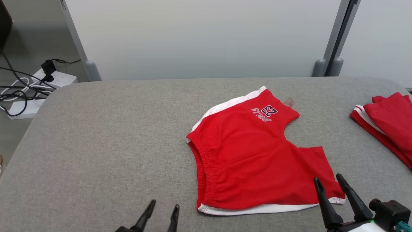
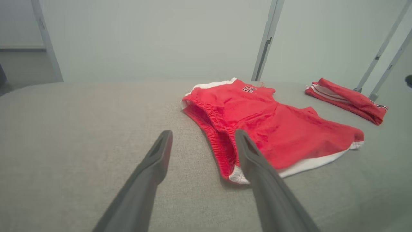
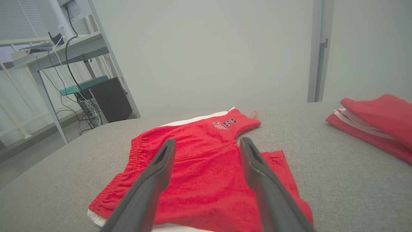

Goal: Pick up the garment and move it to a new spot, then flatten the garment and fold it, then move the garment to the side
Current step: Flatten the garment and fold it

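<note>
The red shorts (image 1: 248,154) lie spread on the table (image 1: 96,145), right of centre. The left gripper (image 1: 164,203) and right gripper (image 1: 328,177) have their fingers wide and empty. A shallow pinch could catch only the top layer, and then the cloth may bunch.

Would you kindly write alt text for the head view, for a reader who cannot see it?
Red shorts with white side stripes lie spread on a grey padded table, right of centre. A second red garment lies at its right edge. Both arms' open jaws show at the bottom.
</note>
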`<state>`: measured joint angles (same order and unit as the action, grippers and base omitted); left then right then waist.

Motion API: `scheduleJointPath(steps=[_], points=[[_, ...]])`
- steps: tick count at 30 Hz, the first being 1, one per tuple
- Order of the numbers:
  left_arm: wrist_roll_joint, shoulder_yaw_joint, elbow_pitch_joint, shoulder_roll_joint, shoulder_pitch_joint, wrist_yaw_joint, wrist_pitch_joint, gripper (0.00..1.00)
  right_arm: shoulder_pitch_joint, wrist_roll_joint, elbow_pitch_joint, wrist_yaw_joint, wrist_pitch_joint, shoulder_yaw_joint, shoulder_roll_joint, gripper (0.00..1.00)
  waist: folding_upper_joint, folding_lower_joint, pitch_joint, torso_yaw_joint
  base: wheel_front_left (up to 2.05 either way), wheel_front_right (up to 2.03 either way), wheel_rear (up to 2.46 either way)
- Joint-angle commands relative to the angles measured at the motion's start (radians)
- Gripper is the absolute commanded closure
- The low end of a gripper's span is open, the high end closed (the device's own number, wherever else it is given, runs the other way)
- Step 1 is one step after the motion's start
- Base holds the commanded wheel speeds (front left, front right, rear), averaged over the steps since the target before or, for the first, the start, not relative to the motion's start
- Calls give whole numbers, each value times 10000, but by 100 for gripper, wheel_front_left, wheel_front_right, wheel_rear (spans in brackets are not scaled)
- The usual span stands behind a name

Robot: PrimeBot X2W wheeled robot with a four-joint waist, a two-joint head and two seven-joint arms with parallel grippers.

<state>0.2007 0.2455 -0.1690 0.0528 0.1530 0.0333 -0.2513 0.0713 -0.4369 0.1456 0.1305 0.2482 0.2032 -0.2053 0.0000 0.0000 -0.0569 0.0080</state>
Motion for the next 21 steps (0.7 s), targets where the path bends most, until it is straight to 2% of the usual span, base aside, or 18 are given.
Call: scheduleJointPath(steps=[1,9,16,21], points=[[302,20,-147,-25,-807,268,-105,0,-254,-78,-207,2,135,196,-161,0,0,0,80,-28,0,0,0],[687,1651,-2528,-25,-2166,770,-105,0,-414,-148,-227,2,135,348,-380,0,0,0,457,-273,0,0,0],[729,2504,-4035,-26,-3107,873,-105,0,-539,-207,-226,2,135,394,-554,0,0,0,746,-489,0,0,0],[617,2767,-4755,-26,-3795,861,-105,0,-718,-216,-300,2,135,431,-625,0,0,0,1111,-592,0,0,0]])
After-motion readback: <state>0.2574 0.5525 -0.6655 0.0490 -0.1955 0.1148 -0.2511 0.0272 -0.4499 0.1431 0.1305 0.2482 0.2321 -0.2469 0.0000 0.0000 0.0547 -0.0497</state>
